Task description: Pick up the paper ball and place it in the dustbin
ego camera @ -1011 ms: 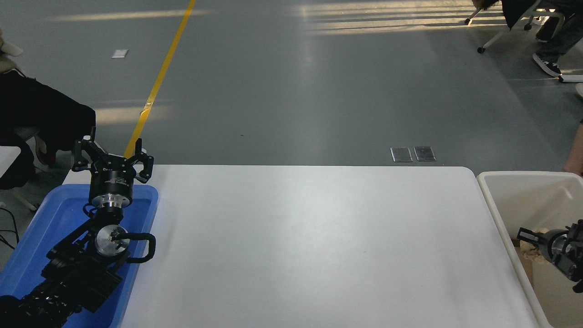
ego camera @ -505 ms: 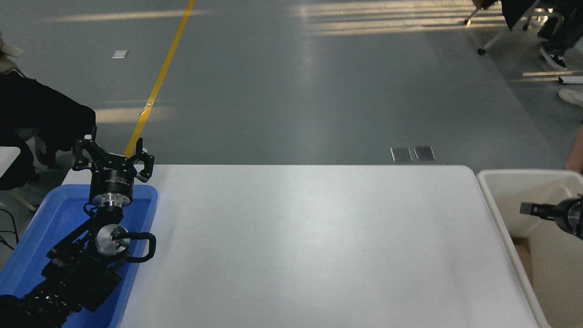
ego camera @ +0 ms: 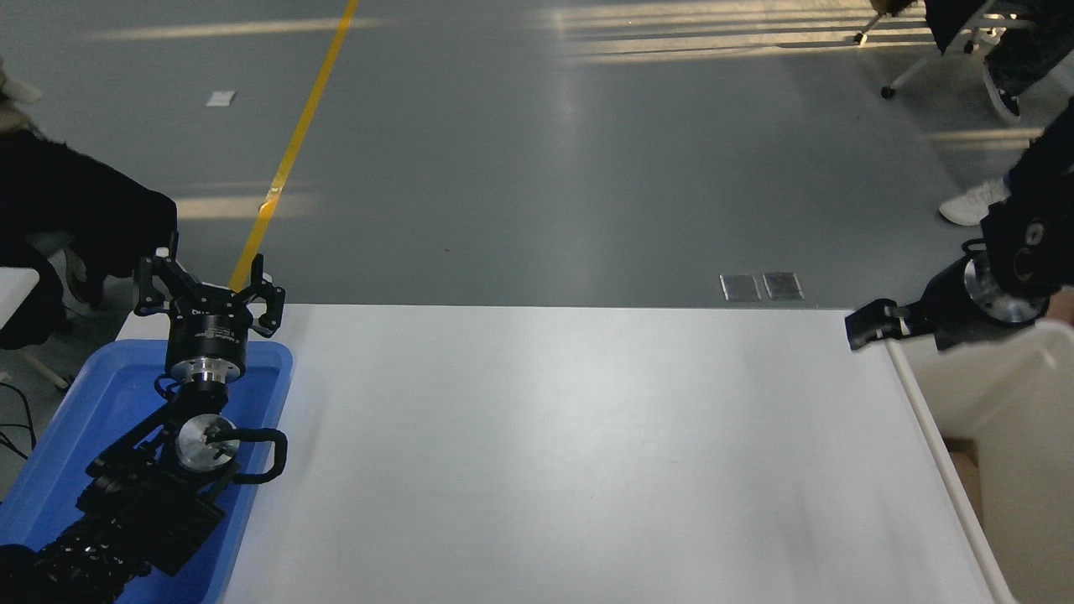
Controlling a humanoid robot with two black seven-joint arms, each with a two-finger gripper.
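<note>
The cream-white dustbin (ego camera: 1007,403) stands against the table's right edge, cut off by the picture's right side. My right gripper (ego camera: 873,325) hangs raised over the bin's far left rim, at the far right corner of the white table (ego camera: 570,453), and points left. It is seen side-on and slightly blurred. No paper ball shows in this view. My left gripper (ego camera: 207,289) stays parked at the lower left with its fingers spread open and nothing between them.
A shallow blue tray (ego camera: 109,394) lies under the left arm at the table's left edge. A person in dark clothing (ego camera: 59,210) sits at the far left. A white shoe (ego camera: 969,203) and chair legs (ego camera: 902,80) show at the far right.
My right gripper has risen out of the dustbin and swung up and left to its far left rim. The paper ball seen beneath it a second ago no longer shows. The left arm is still.
</note>
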